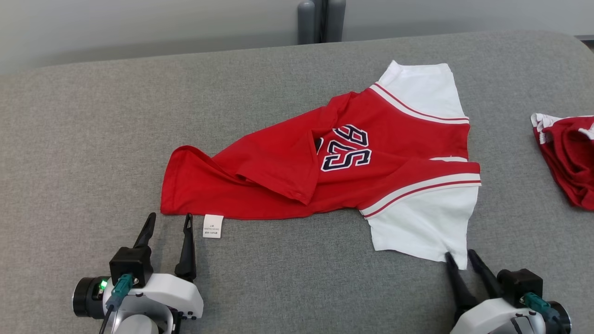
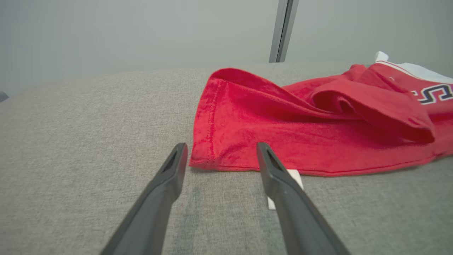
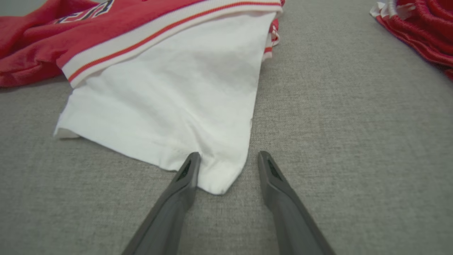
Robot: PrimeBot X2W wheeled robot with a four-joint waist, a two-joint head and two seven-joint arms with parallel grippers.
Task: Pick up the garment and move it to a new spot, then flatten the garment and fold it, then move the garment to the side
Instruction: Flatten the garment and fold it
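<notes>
The garment [image 1: 287, 171] is a red jersey with white sleeves, lying crumpled on the grey padded table [image 1: 93, 139] with its dark number facing up. Its small white care label [image 1: 213, 226] sticks out from the near hem. My left gripper [image 1: 169, 218] stands open just short of the hem's left corner [image 2: 208, 156], with the label [image 2: 295, 175] beside its right finger. My right gripper [image 1: 459, 254] is open too, and the near white sleeve's corner [image 3: 216, 177] lies between its fingers, the left finger [image 3: 184, 180] touching the cloth.
A second bunched red and white cloth [image 1: 568, 157] lies at the table's right edge, and in the right wrist view it [image 3: 421, 28] sits at the upper right. Two grey posts [image 1: 320, 21] stand behind the table's far edge.
</notes>
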